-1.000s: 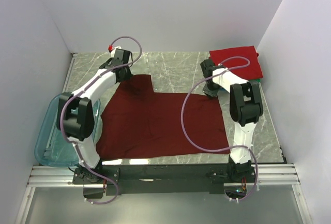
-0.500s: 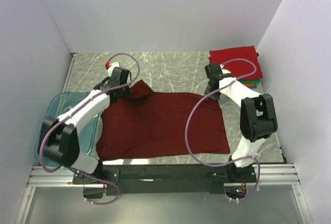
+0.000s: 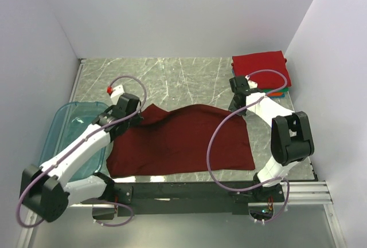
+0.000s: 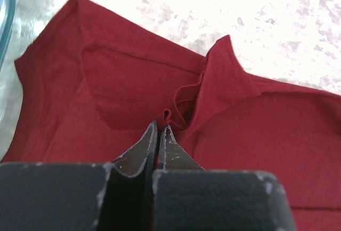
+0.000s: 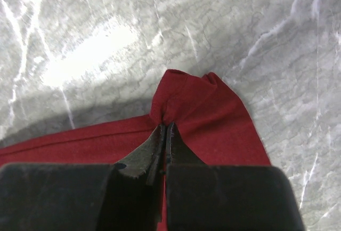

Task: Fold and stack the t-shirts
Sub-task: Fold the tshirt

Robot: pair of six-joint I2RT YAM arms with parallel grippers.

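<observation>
The dark maroon t-shirt lies on the marble table, its far edge lifted and drawn toward me. My left gripper is shut on the shirt's far left corner; the left wrist view shows a pinch of cloth between the fingertips. My right gripper is shut on the far right corner, the cloth bunched at the tips. A stack of folded t-shirts sits at the far right, bright red on top, with green and orange edges showing under it. A blue edge shows there too.
A translucent teal plastic bin stands at the left edge under my left arm. White walls close in the table on three sides. The metal rail runs along the near edge.
Both grippers have pulled the shirt's far edge toward the near side, folding it over. The left arm has swung down and left over the bin; the right gripper moved slightly nearer.
</observation>
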